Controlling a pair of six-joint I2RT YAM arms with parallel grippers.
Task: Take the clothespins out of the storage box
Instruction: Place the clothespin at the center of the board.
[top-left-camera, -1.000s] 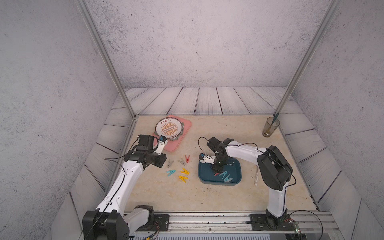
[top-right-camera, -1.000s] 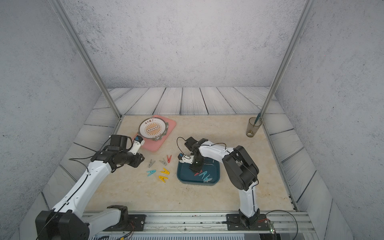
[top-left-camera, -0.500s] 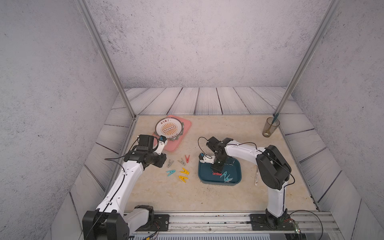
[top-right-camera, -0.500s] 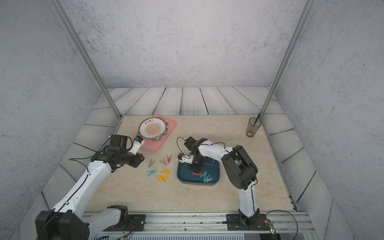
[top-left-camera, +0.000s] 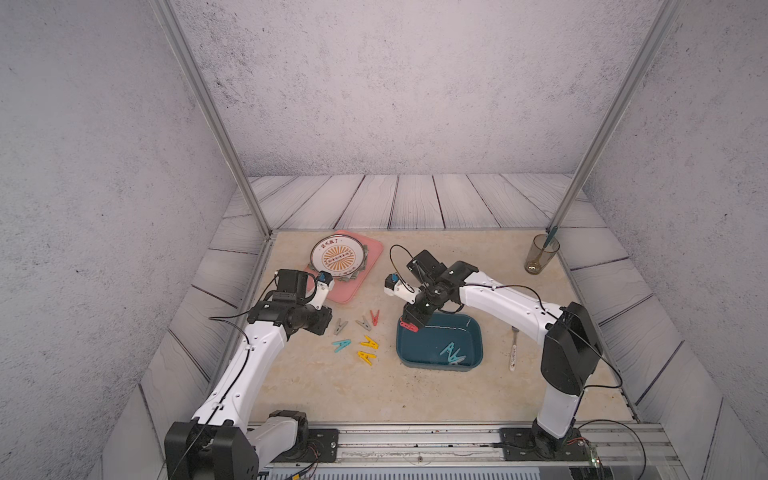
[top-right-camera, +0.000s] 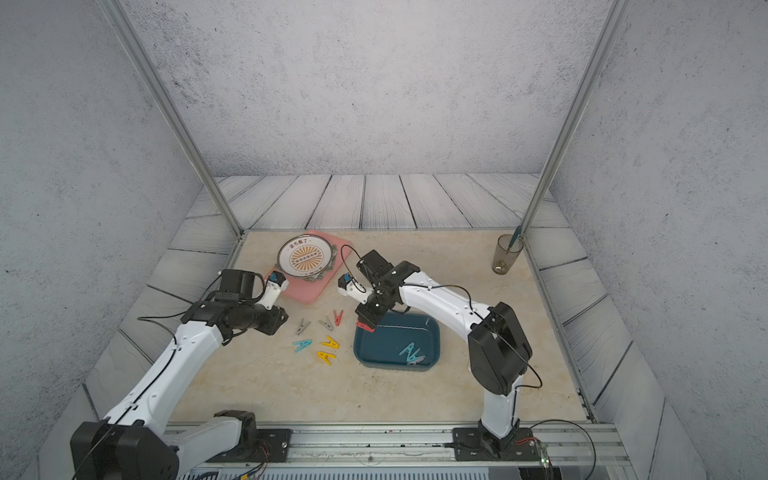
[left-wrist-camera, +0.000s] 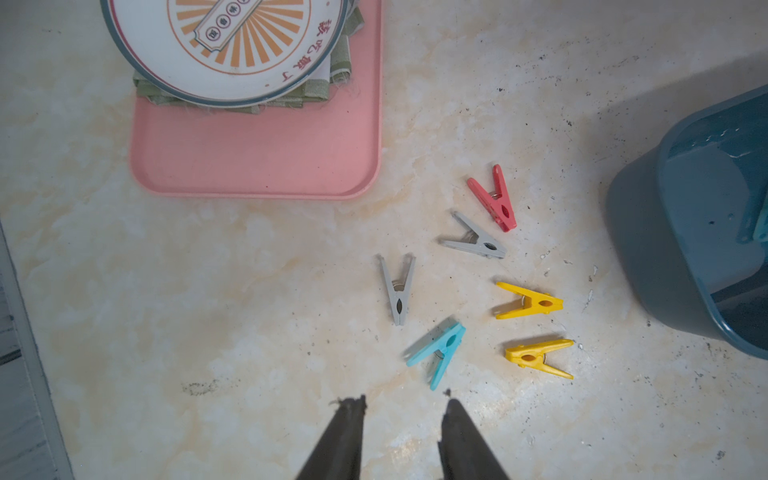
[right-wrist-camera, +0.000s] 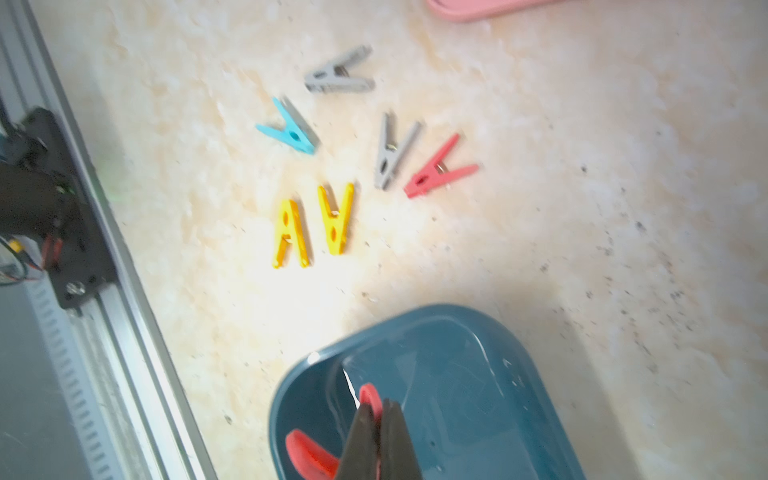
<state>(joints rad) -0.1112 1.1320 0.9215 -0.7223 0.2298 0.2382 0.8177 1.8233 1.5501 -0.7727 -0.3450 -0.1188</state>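
My right gripper (top-left-camera: 411, 321) is shut on a red clothespin (right-wrist-camera: 309, 455), holding it just above the left rim of the dark teal storage box (top-left-camera: 428, 340). The same red clothespin (top-right-camera: 365, 327) shows in both top views. Teal-blue clothespins (top-left-camera: 452, 353) still lie in the box's near right corner. Several clothespins lie on the table left of the box: red (left-wrist-camera: 494, 199), grey (left-wrist-camera: 397, 291), teal (left-wrist-camera: 438, 349) and yellow (left-wrist-camera: 530, 303). My left gripper (left-wrist-camera: 405, 403) hovers open and empty over bare table beside them.
A pink tray (top-left-camera: 357, 278) with a round plate (top-left-camera: 337, 255) sits behind the loose pins. A white-handled fork (top-left-camera: 514, 353) lies right of the box. A glass (top-left-camera: 540, 259) stands at the back right corner. The metal rail (top-left-camera: 415, 436) runs along the front.
My right gripper has closed on the red clothespin inside the box and carried it up and left to the box's rim. The left arm has not moved.
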